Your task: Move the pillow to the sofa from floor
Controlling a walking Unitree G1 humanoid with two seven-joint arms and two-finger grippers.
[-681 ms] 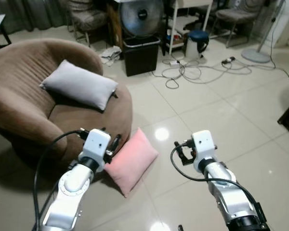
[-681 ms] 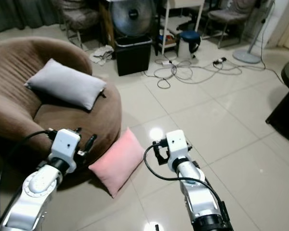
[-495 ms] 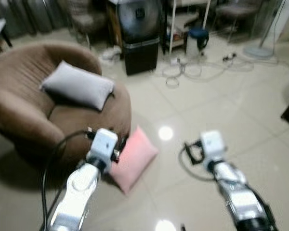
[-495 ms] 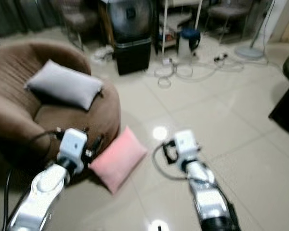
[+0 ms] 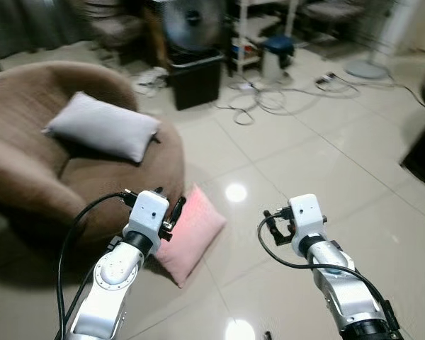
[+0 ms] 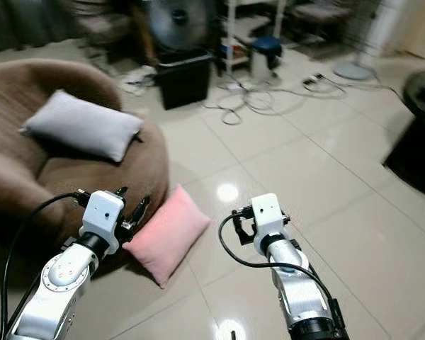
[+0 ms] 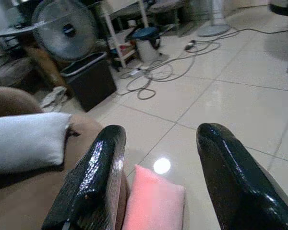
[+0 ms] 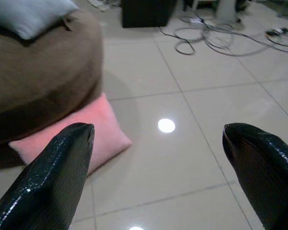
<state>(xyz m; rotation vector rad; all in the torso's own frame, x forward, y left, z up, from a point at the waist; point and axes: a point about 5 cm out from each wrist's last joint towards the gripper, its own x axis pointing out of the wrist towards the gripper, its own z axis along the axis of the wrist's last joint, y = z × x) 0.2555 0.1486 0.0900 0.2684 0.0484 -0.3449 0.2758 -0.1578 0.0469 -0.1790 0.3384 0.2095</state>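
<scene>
Glossy tiled floor (image 5: 326,156), brown sofa (image 5: 28,170)

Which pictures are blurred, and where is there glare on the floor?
Left eye view: the far background is soft, and a bright lamp reflection lies on the tiles beside the pink pillow. Right wrist view: the sofa and background are out of focus, and the glare spot shows again.

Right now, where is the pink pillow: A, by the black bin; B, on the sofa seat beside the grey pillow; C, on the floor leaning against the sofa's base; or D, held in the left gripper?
C: the pink pillow lies on the tiles against the brown sofa, with both grippers open, the left one at its edge.
</scene>
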